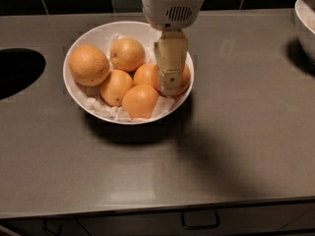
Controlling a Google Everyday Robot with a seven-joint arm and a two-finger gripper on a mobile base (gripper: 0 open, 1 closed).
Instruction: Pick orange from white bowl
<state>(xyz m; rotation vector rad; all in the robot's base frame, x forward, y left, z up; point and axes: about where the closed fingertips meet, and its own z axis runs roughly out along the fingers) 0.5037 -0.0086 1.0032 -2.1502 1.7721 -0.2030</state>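
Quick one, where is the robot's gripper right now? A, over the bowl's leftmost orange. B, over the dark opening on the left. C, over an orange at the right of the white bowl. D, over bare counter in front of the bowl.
C: the gripper covers most of the orange at the right side of the white bowl.
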